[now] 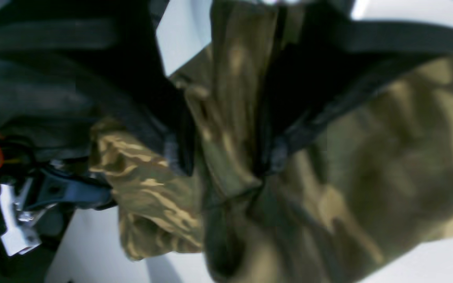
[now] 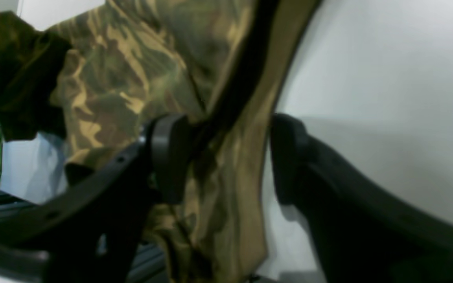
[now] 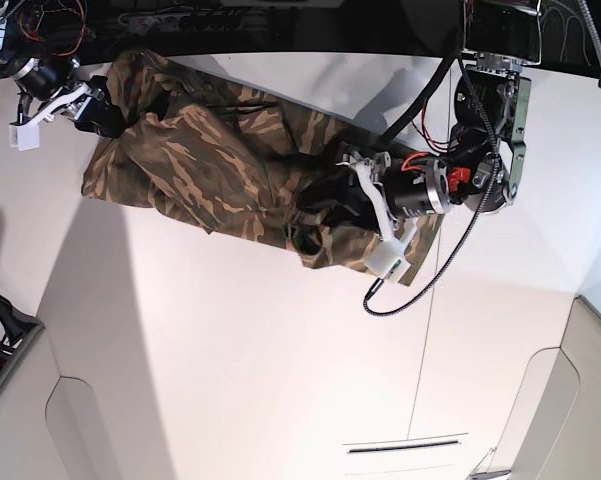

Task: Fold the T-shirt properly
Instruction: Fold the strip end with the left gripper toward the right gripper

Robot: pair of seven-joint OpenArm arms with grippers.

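Observation:
The camouflage T-shirt (image 3: 210, 160) lies bunched in a long band across the back of the white table. My left gripper (image 3: 320, 205) sits over the band's right end. In the left wrist view its dark fingers (image 1: 179, 153) stand apart with a ridge of the T-shirt (image 1: 368, 157) between them; the left gripper (image 1: 226, 157) is open. My right gripper (image 3: 105, 115) is at the band's far left end. In the right wrist view the right gripper (image 2: 226, 157) is open wide. The T-shirt (image 2: 124, 78) drapes against one finger (image 2: 167, 157), with bare table showing before the other.
The white table (image 3: 230, 350) stretches toward the front, with a seam (image 3: 420, 350) running down its right side. A black cable (image 3: 420, 290) loops off the left arm onto the table. A dark strip with wiring (image 3: 280, 15) lines the back edge.

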